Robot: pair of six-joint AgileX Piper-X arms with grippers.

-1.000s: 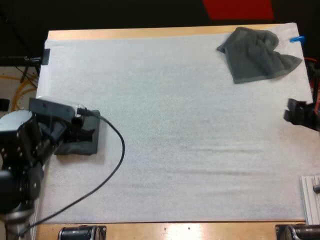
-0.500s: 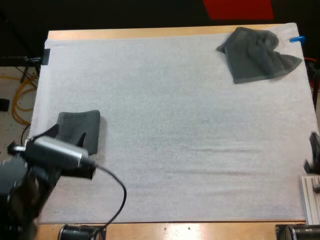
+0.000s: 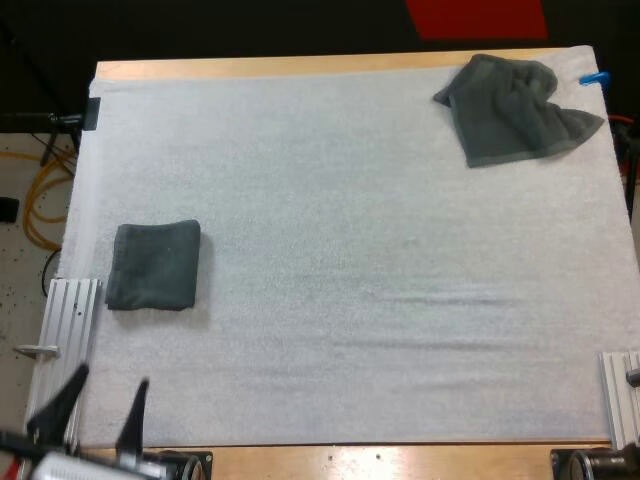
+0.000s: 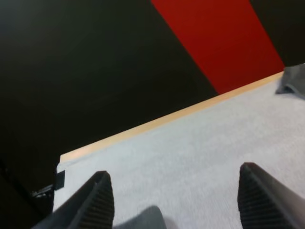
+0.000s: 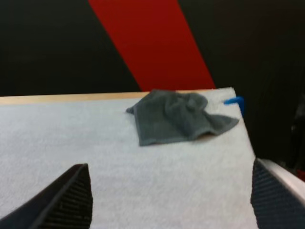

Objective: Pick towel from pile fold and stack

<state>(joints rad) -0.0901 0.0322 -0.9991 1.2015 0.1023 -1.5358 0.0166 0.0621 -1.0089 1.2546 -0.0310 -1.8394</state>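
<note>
Because the crumpled towel (image 3: 515, 108) is soft, light and floppy, a loose corner looks best to pinch. It lies at the far right corner of the mat (image 3: 350, 300); the folded towel (image 3: 155, 265) rests at the left. Both arms sit high, facing across the mat. The left gripper (image 3: 110, 380) and right gripper (image 5: 169, 191) have fingers spread wide, holding nothing.

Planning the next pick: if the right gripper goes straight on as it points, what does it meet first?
Probably the crumpled dark grey-green cloth towel near the white mat's far edge; the open right gripper faces it, with bare mat between. Depth is unclear.
</note>
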